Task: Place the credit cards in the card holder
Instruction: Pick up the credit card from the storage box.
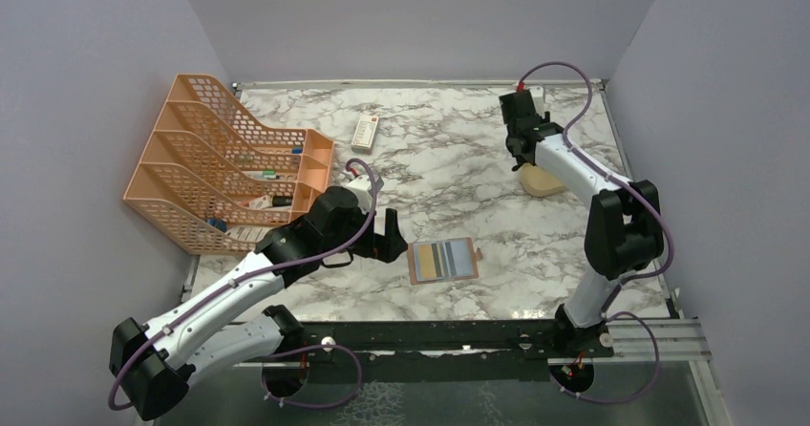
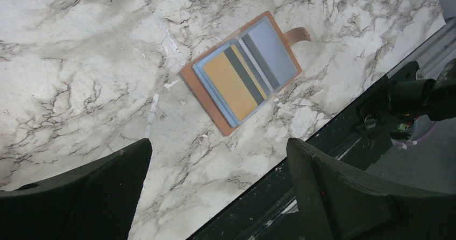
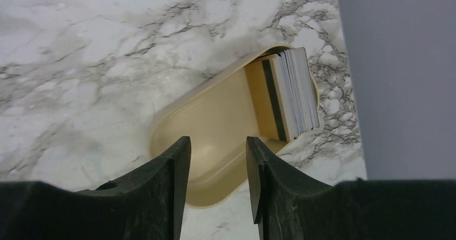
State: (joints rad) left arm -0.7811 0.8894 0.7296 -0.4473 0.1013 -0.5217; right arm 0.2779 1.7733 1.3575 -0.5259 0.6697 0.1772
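The brown card holder [image 1: 413,265] lies open on the marble table near the front edge, with gold, dark, grey and pale blue credit cards [image 1: 445,259] in it. In the left wrist view the holder [image 2: 209,103] shows its cards [image 2: 232,86] and clasp tab [image 2: 297,35]. My left gripper [image 1: 383,241] is open and empty just left of the holder; its fingertips [image 2: 121,170] are wide apart. My right gripper [image 1: 522,154] is open and empty over a tan shallow box [image 3: 215,121], where a stack of cards [image 3: 293,92] stands on edge at the far end.
An orange mesh file rack [image 1: 224,163] stands at the left. A white remote-like item [image 1: 365,132] lies at the back centre. The tan box [image 1: 543,183] sits at the right. A black rail [image 2: 333,127] runs along the table's front edge. Grey walls enclose three sides.
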